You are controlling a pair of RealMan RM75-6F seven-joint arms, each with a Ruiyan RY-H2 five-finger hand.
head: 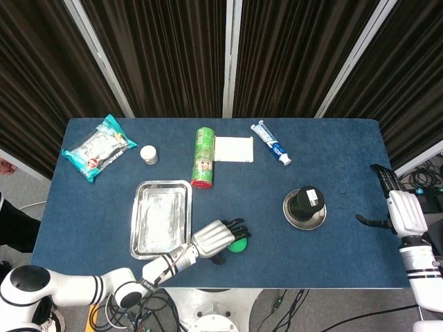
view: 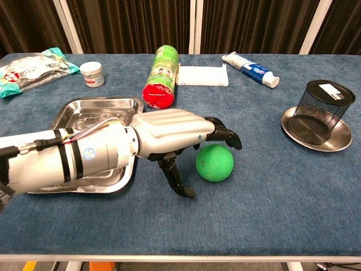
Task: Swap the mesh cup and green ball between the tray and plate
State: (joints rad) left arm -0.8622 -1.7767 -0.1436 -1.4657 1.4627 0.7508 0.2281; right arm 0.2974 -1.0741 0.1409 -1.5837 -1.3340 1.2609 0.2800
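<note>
— Head view first: where's the green ball point(head: 238, 244)?
— On the cloth beside the steel tray point(head: 161, 218), half under the left hand point(head: 216, 236), fingers spread, gripping nothing. The right hand point(head: 398, 209) hovers open at the table's edge.
— Chest view?
— Left hand point(view: 172, 133) arches over the ball point(view: 215, 162), thumb down. The mesh cup point(view: 321, 112) stands on its plate point(view: 334, 141).

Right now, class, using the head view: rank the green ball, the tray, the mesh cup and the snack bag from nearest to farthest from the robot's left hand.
1. Green ball, under the left hand fingers.
2. Tray, just left of it.
3. Mesh cup, on the plate to the right.
4. Snack bag, far left corner.
</note>
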